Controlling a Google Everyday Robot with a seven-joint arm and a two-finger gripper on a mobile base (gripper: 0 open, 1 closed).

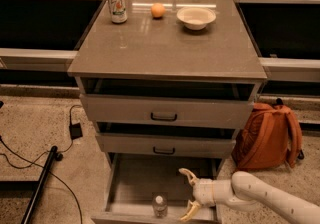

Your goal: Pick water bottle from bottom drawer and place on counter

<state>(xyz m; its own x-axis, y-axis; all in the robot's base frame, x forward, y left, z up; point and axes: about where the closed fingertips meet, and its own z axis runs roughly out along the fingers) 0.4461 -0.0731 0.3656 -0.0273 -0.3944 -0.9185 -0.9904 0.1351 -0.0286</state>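
The water bottle [160, 206], clear with a white cap, stands upright near the front wall of the open bottom drawer [132, 180]. My gripper [189, 193] reaches into the drawer from the right on a white arm, just right of the bottle and apart from it. Its two pale fingers [187, 174] are spread open and hold nothing. The counter [165, 48] is the grey-brown top of the cabinet, above the two shallower drawers.
On the counter's far edge stand a green-and-white soda can [117, 5], an orange [158, 10] and a white bowl [196, 17]. An orange backpack [267, 135] leans at the cabinet's right. Cables and a black pole [42, 180] lie on the floor at left.
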